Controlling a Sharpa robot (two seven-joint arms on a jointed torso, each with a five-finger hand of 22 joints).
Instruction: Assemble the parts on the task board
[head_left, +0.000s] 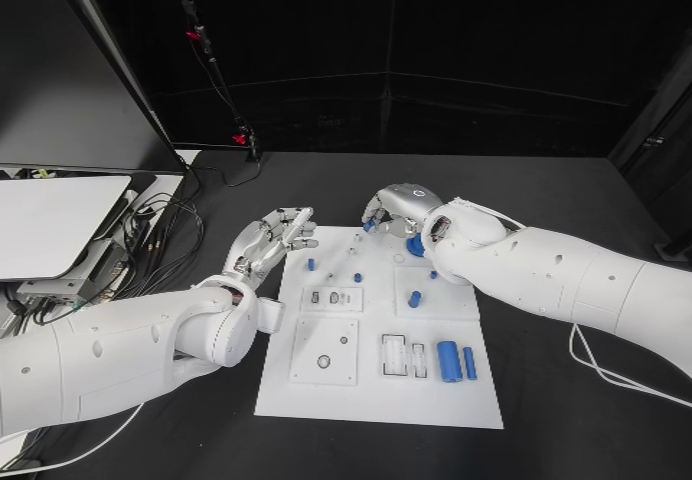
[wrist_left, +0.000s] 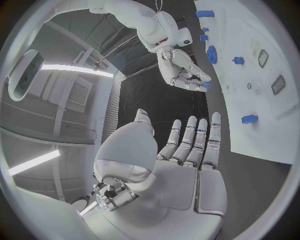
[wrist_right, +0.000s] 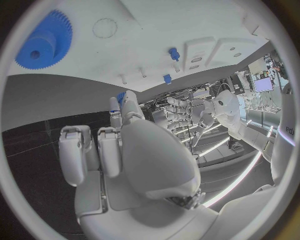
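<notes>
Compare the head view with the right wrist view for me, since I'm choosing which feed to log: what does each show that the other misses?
Head view alone: the two blue cylinders lying at the near end of the task board, and the left hand open over its left edge. Right wrist view alone: the blue gear's toothed face, close up. Both: the right hand pinching a small blue part, and the white board.

Dim dark surroundings, bright white board, fisheye-bent wrist views.
</notes>
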